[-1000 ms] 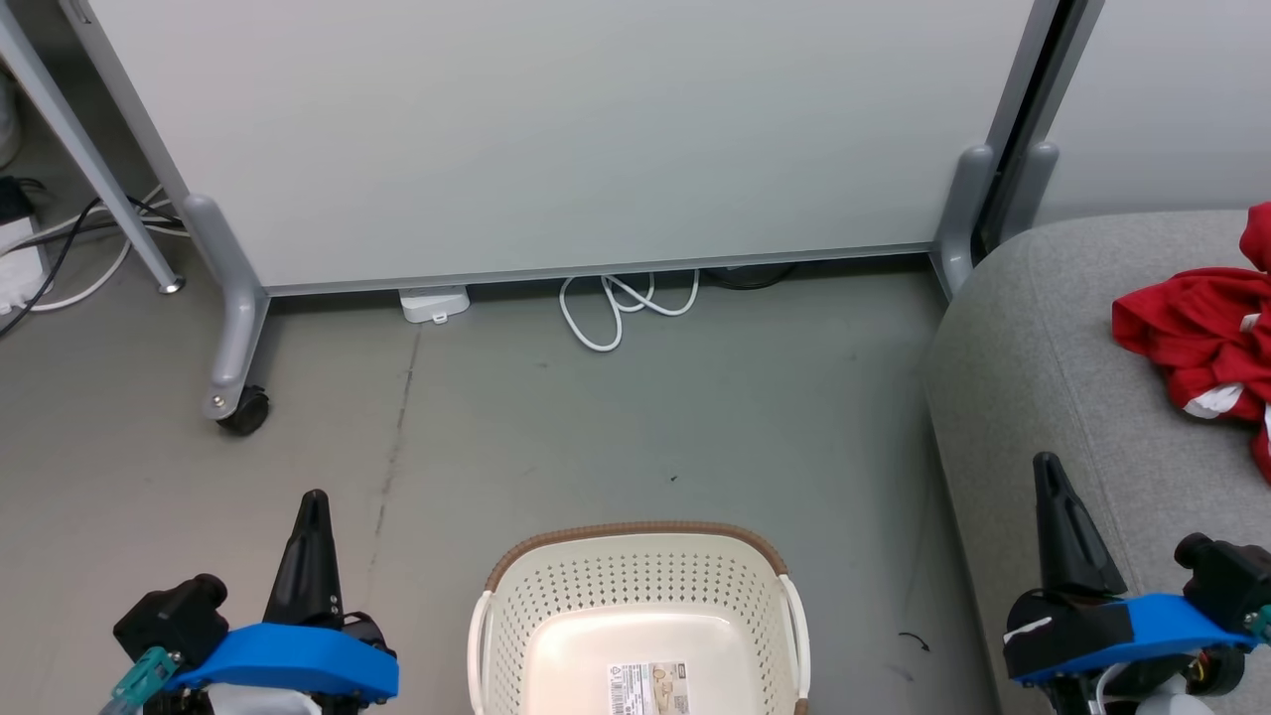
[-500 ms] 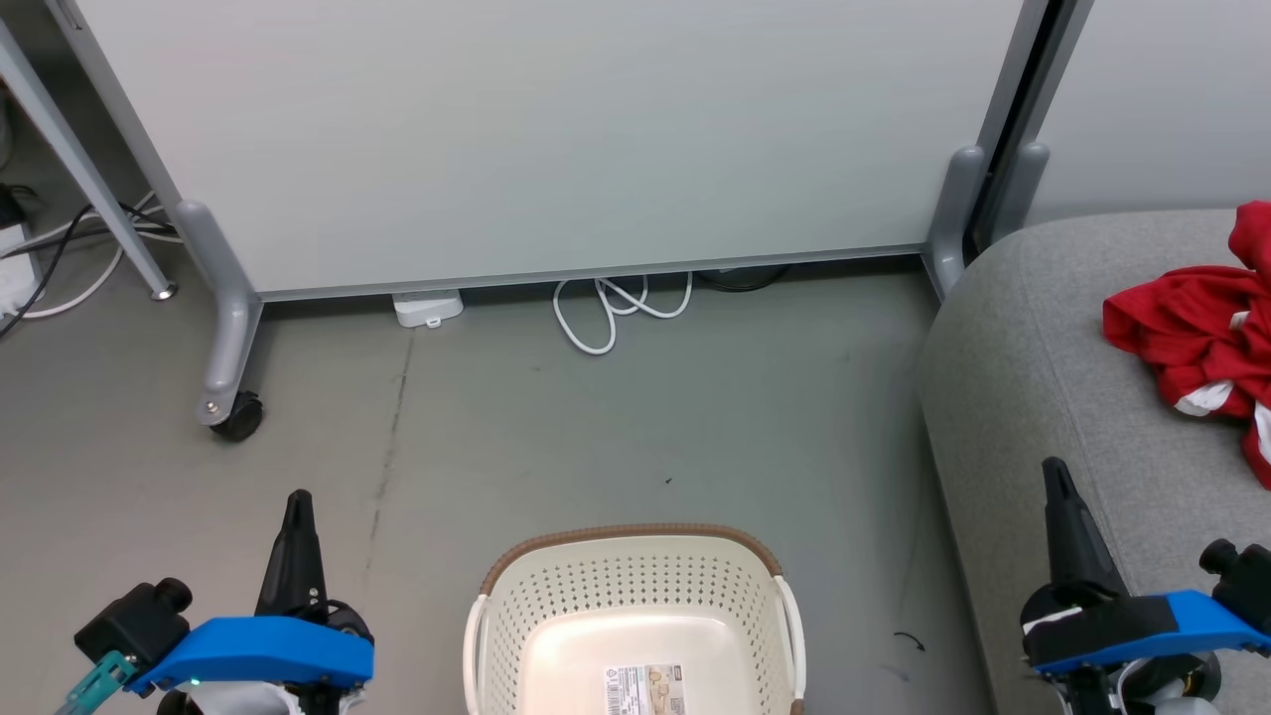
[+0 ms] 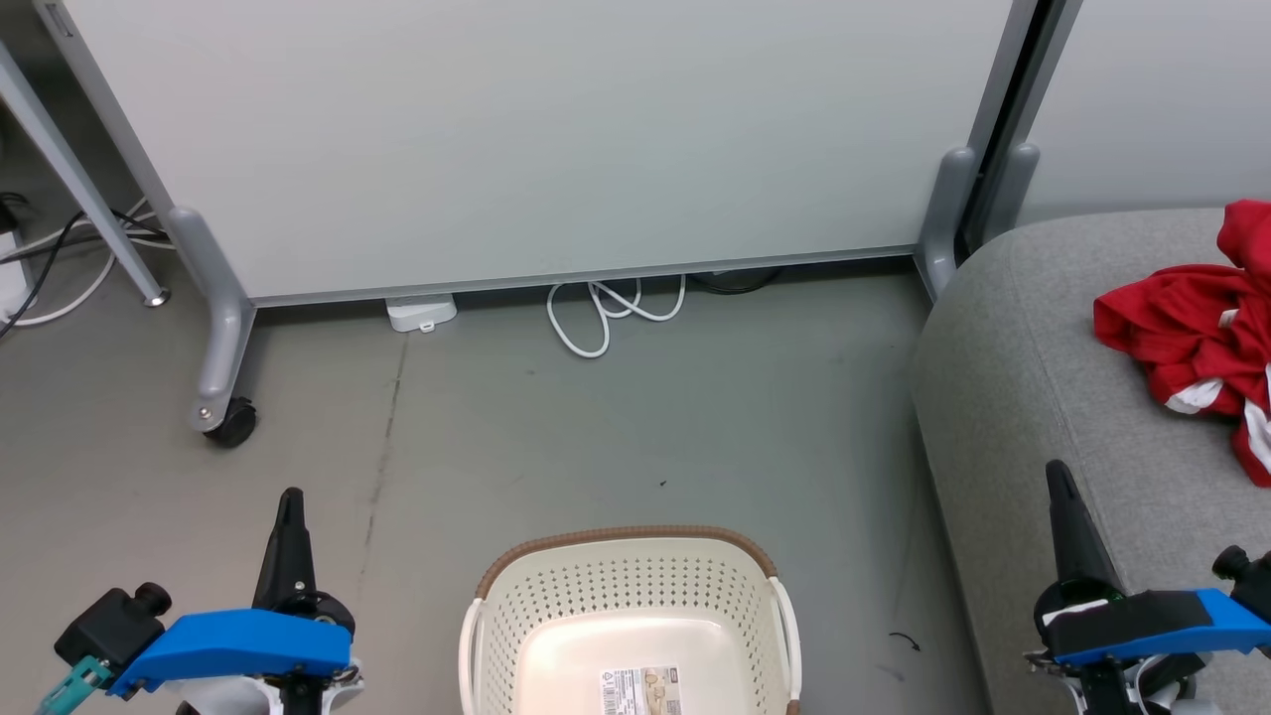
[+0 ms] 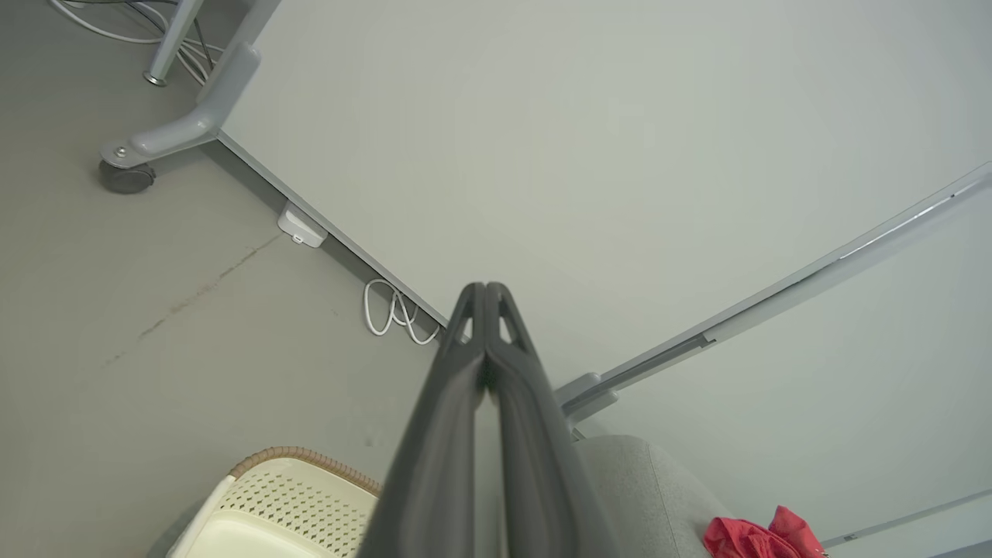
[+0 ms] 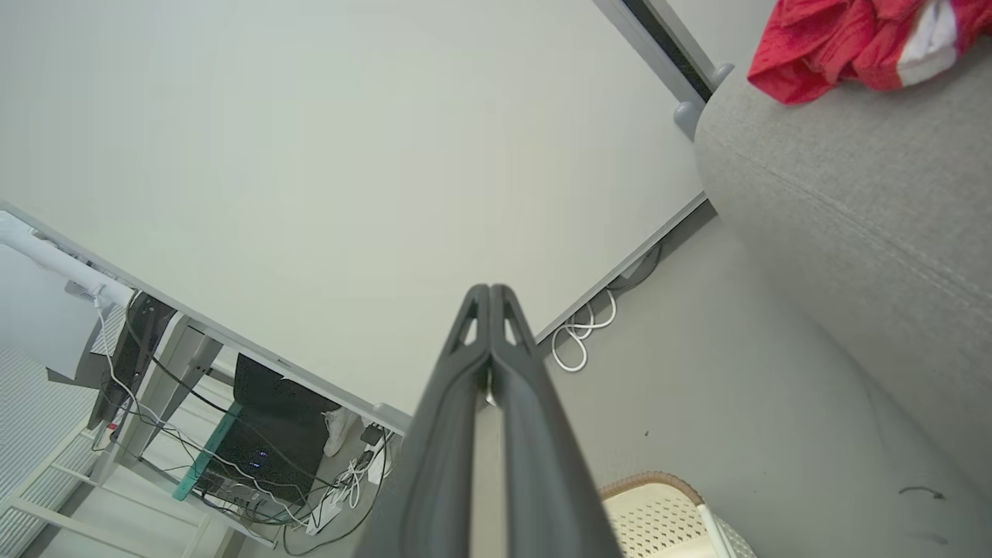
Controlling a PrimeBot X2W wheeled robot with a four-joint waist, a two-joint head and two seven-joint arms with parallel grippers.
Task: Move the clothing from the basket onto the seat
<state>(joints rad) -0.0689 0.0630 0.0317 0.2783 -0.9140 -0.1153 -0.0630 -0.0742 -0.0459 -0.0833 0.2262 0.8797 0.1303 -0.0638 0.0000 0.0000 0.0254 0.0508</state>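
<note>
The red clothing (image 3: 1197, 333) lies crumpled on the grey seat (image 3: 1033, 377) at the right edge of the head view, with white patches showing. It also appears in the right wrist view as a red heap (image 5: 845, 39) on the seat (image 5: 852, 201), and small in the left wrist view (image 4: 756, 536). The cream basket (image 3: 626, 616) stands on the floor at bottom centre, its bottom bare except for a label. My left gripper (image 3: 290, 497) is shut left of the basket, holding nothing. My right gripper (image 3: 1057, 469) is shut over the seat's front edge, holding nothing.
A white partition panel (image 3: 556, 139) on grey wheeled feet (image 3: 223, 417) stands behind the basket. A coiled white cable (image 3: 606, 308) and a white adapter (image 3: 421, 313) lie at its base. More cables (image 3: 60, 258) trail at far left near a table leg.
Both grippers have moved slightly apart in the head view. The whole picture has shifted slightly left, so the camera moved. Basket and clothing stay put.
</note>
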